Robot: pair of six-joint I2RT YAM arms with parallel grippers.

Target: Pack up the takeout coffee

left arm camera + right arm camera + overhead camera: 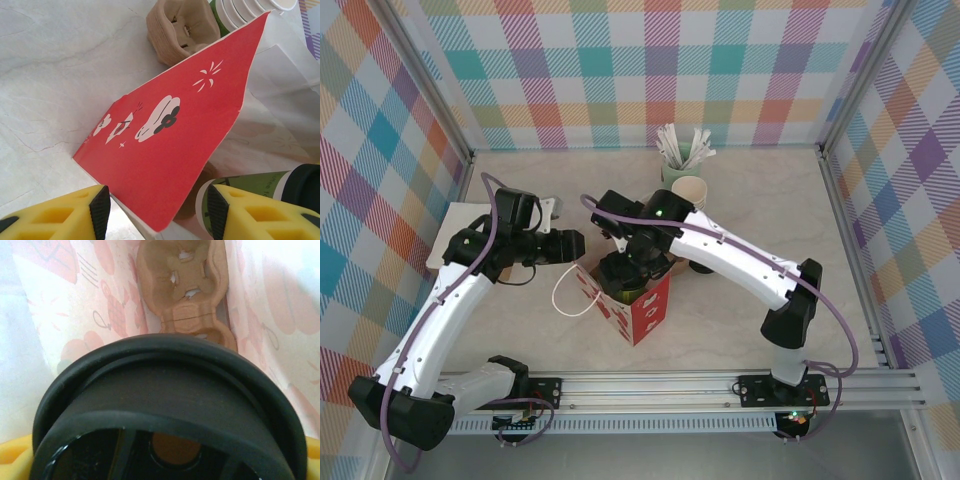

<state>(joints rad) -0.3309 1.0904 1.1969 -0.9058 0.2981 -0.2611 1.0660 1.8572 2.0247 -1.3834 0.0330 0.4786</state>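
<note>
One takeout coffee (620, 278) has to go in, and it is nearly there. The green cup has its black lid (165, 390) on. The right gripper (628, 262) squeezes the cup from both sides and holds it at the open top of the red paper bag (648, 312). The bag stands on the table (770, 200), close to the near edge and about in the middle of it.

From the right wrist I can look past the lid and down between the bag's pale inside walls. A brown cup holder (185, 285) lies down there. I think that is where the cup should sit.

The left gripper (575, 246) is at the bag's top left corner. From the left wrist its yellow fingers (55, 217) stand apart, one on each side of the bag's red wall. They do not pinch it. The cup shows just past that wall.

What is done? The lid is on, the cup is picked up, and it is at the bag's mouth. What is left? I think the cup must go lower until it rests in the holder, standing up straight. Then the right gripper can let go and come out. I cannot tell how deep in the bag the cup is now.
</note>
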